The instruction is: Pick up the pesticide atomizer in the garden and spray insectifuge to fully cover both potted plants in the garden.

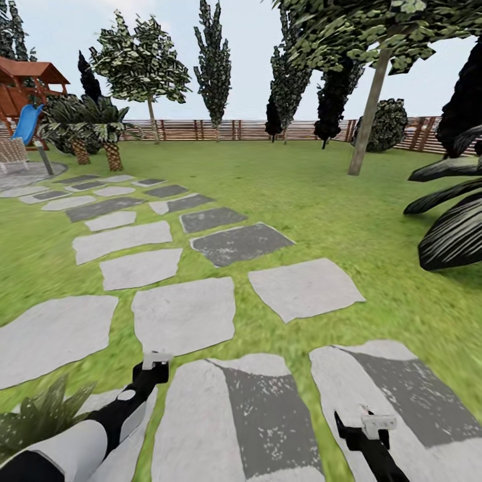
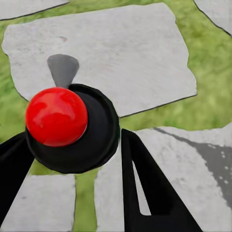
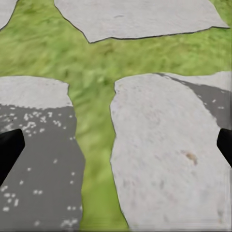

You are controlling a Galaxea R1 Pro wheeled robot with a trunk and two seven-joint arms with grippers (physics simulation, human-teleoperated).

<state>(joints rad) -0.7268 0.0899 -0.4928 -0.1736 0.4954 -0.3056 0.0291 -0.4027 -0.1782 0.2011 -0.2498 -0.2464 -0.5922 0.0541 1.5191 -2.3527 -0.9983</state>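
Low green leaves [image 1: 40,418] poke up just beside the left arm, cut by the frame edge; whether they belong to one of the potted plants I cannot tell. Both arms hang low and forward over the stepping stones [image 1: 184,314], probably a carrying posture while the robot travels the lawn [image 1: 321,194]. Left tool [image 1: 156,360] has its dark fingers [image 2: 145,183] spread, holding the atomizer; a red ball on a black disc [image 2: 56,116] sits between them. Right tool [image 1: 378,422] is wide open and empty over the stones. Beyond the stones stands the fence [image 1: 221,129].
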